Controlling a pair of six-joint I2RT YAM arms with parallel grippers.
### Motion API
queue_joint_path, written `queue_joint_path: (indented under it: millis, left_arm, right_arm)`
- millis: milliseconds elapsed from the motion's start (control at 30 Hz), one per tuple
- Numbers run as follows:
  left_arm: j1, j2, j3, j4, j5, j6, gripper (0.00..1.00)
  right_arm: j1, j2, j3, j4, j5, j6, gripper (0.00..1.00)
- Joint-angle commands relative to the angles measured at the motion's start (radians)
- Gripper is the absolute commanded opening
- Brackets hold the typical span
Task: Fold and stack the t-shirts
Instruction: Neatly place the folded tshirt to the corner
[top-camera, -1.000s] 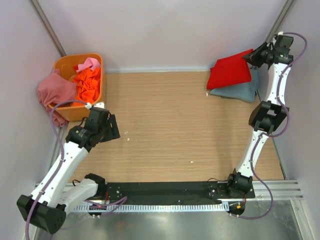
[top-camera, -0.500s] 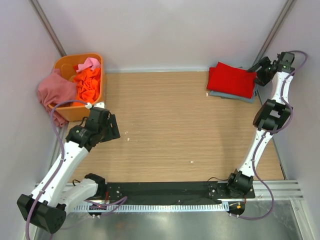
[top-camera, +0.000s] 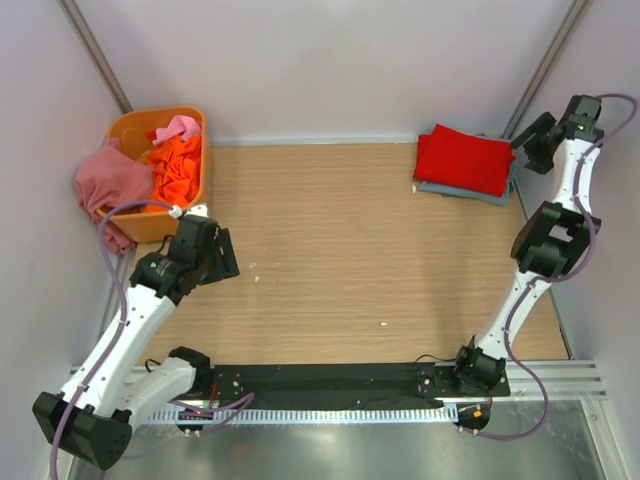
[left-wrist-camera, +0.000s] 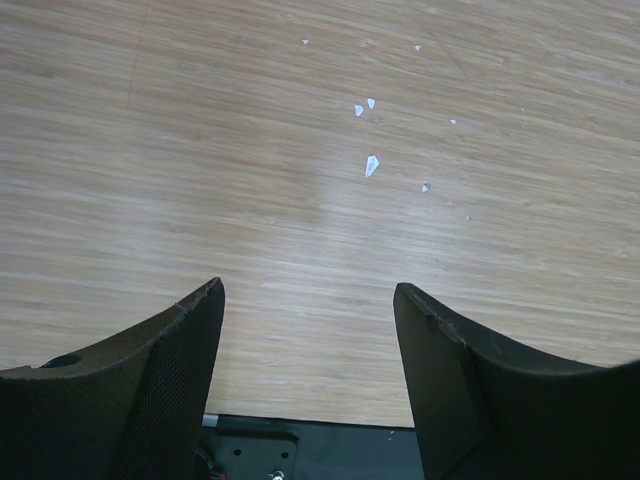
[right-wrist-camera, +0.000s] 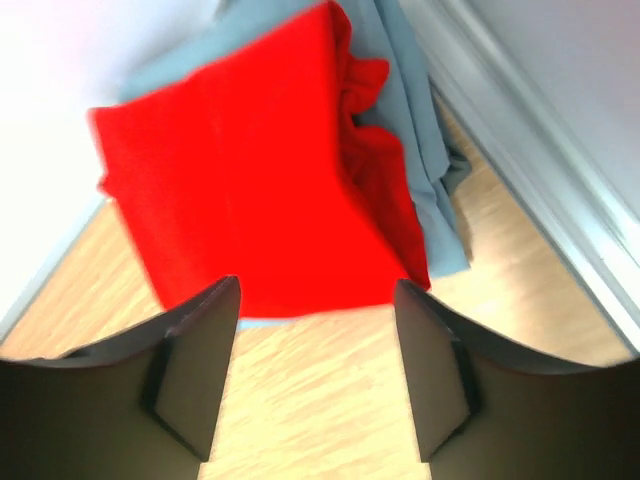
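The right pincer (right-wrist-camera: 312, 300) is spread and pinches nothing, hanging just beside the right edge of the folded red t-shirt (right-wrist-camera: 250, 190). That shirt lies on top of the folded grey-blue t-shirt (right-wrist-camera: 415, 130), stacked in the far right corner of the tabletop (top-camera: 340, 250). The left pincer (left-wrist-camera: 308, 295) is also spread and empty above bare wood at the left. Just beyond it, in the far left corner, stands an orange tub (top-camera: 125, 125) holding a crumpled orange t-shirt (top-camera: 180, 165) and a pink t-shirt (top-camera: 178, 127), with a dusty rose t-shirt (top-camera: 105, 180) draped over its left rim.

White arms (top-camera: 133, 322), black joints (top-camera: 547, 240), purple cables (top-camera: 104, 232)
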Motion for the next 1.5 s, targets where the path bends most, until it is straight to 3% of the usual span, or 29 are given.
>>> queue_joint_path:
  millis: [0,33,133,300,467,667,933,1167,1467]
  left_arm:
    - [-0.005,-0.037,0.0,0.035,-0.028,0.004,0.7]
    - [-0.005,-0.04,-0.001,0.038,-0.028,0.005,0.7]
    - [-0.005,-0.04,-0.001,0.041,-0.02,0.008,0.7]
    - [-0.005,-0.028,-0.001,0.041,-0.014,0.011,0.7]
    - [-0.003,-0.017,-0.001,0.043,-0.013,0.011,0.7]
    - [-0.005,-0.006,0.0,0.04,-0.014,0.011,0.7]
    - [-0.003,0.012,0.0,0.041,-0.013,0.011,0.7]
    - [-0.005,0.02,0.002,0.038,-0.014,0.01,0.7]
    - [-0.003,0.012,0.0,0.035,-0.016,0.01,0.7]
  right_arm:
    - [-0.04,-0.162,-0.087,0.152,0.012,0.044,0.62]
    - [-0.041,-0.152,-0.088,0.164,-0.036,0.058,0.52]
    - [-0.044,-0.061,-0.041,0.204,-0.23,0.139,0.36]
    - [-0.037,0.074,-0.015,0.353,-0.388,0.256,0.36]
    - [-0.028,0.147,0.021,0.359,-0.382,0.241,0.36]
    - [-0.034,0.152,-0.007,0.278,-0.159,0.12,0.38]
    - [-0.07,0.147,-0.016,0.226,-0.006,0.057,0.4]
    - [-0.069,0.131,-0.016,0.131,0.277,0.009,0.39]
    - [-0.02,-0.098,-0.022,0.052,0.506,-0.027,0.54]
